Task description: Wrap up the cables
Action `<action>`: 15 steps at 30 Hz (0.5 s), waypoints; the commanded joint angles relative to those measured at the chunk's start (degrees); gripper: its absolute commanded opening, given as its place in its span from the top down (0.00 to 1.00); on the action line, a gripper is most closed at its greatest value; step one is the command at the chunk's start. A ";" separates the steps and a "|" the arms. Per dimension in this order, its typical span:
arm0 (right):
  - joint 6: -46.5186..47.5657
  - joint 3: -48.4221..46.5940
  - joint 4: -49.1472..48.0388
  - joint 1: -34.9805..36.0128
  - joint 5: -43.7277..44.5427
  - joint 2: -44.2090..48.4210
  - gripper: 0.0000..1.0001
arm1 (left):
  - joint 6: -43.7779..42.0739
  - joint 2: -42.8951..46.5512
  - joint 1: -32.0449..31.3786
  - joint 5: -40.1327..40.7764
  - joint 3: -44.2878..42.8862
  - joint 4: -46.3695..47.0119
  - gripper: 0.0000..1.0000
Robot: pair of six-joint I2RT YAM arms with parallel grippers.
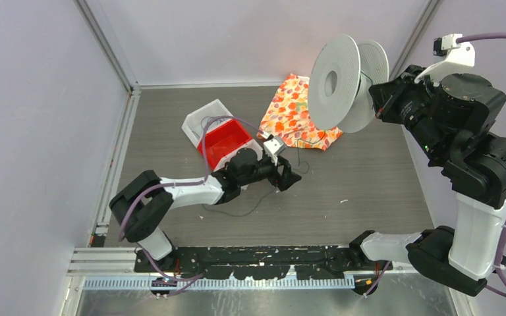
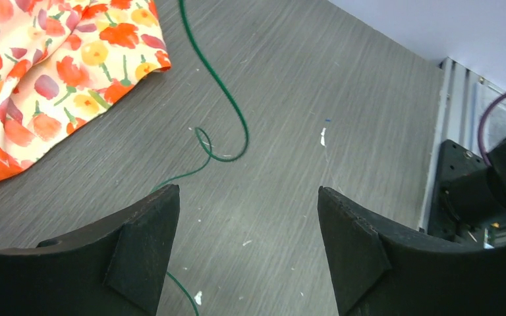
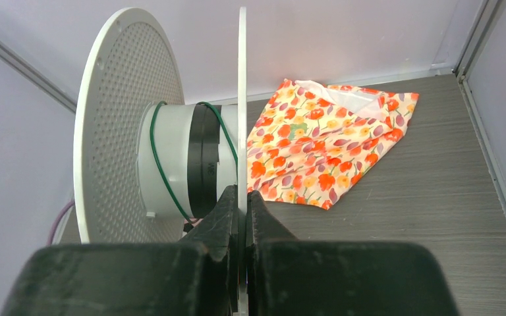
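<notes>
Large white spool point(image 1: 335, 82) in right pincer point(image 1: 375, 104)

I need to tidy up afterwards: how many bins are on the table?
2. The white bin sits left of the floral cloth; the red bin is beside it on its near side, partly hidden by the left arm.

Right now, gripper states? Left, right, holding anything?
Left gripper: open, holding nothing; cable lies loose ahead of it.
Right gripper: shut on the spool flange.
</notes>
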State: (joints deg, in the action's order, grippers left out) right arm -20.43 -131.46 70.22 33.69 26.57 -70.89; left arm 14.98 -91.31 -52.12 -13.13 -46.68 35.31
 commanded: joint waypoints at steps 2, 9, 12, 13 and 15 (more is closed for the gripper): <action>0.03 -1.58 -7.41 0.14 0.97 0.60 1.00 | 1.06 -4.22 -0.78 6.02 -3.46 12.19 0.22; 0.07 -1.98 -6.97 0.09 0.68 0.35 0.99 | 4.10 -12.34 -1.14 7.09 -7.10 16.83 0.27; -0.11 -1.88 -6.85 0.13 1.03 0.41 1.00 | 4.77 -14.24 -1.23 6.32 -8.85 15.60 0.59; -0.13 -1.87 -6.79 0.14 1.40 0.47 1.00 | 4.99 -13.69 -1.23 5.88 -8.95 14.55 0.77; 0.55 -1.48 -6.60 0.14 2.88 0.41 1.00 | 5.61 -10.70 -1.23 5.64 -8.36 10.55 0.99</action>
State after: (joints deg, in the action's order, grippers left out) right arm -20.21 -131.46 70.24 33.69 26.74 -70.89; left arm 19.14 -105.54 -53.04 -7.62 -53.45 45.74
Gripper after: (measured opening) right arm 0.050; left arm 0.090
